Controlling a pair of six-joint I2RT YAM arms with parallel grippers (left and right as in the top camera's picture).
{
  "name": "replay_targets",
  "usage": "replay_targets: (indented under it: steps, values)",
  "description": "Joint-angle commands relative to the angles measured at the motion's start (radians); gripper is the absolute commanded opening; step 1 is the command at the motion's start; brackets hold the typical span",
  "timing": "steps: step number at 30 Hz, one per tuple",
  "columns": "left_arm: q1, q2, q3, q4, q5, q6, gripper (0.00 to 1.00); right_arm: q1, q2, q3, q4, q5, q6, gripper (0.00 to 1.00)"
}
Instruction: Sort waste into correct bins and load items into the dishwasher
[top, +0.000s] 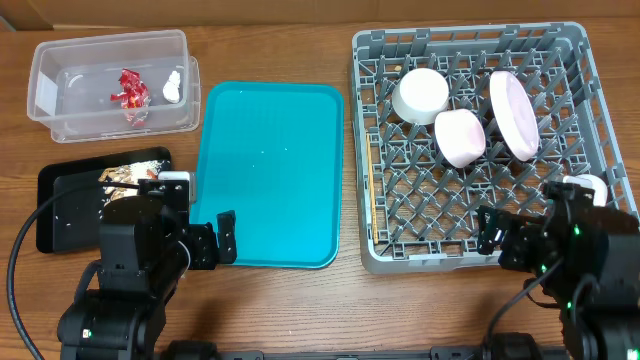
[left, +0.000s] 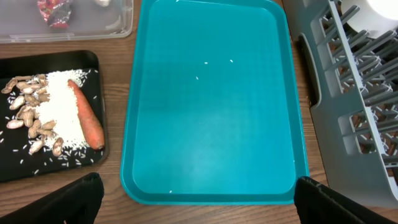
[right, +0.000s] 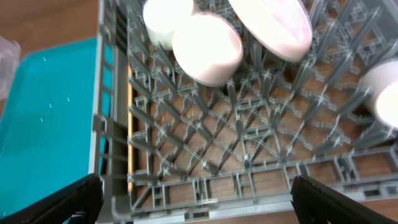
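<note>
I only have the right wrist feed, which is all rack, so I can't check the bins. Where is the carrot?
Observer: The carrot lies in the black tray, on a patch of white grains beside the nut shells.
Operator: And the wrappers?
Observer: The red wrapper and the white wrapper both sit in the clear tub, side by side.
Operator: Anything on the teal tray?
Observer: Only a few tiny white specks show on the teal tray.
</note>
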Motion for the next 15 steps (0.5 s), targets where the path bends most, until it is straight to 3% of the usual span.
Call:
replay_targets:
  steps: [1, 11, 15]
  values:
    - [0.005, -0.005, -0.01, 0.0, -0.015, -0.013, 1.0, 0.038, -0.13, -0.073, 0.098, 0.05, -0.006, 1.0]
    - [0.005, -0.005, -0.01, -0.001, -0.014, -0.013, 1.0, 0.054, -0.607, -0.505, 0.519, 0.087, -0.006, 1.0]
    - [0.005, -0.005, -0.01, -0.003, -0.014, -0.013, 1.0, 0.064, -0.652, -0.654, 0.712, 0.093, -0.01, 1.0]
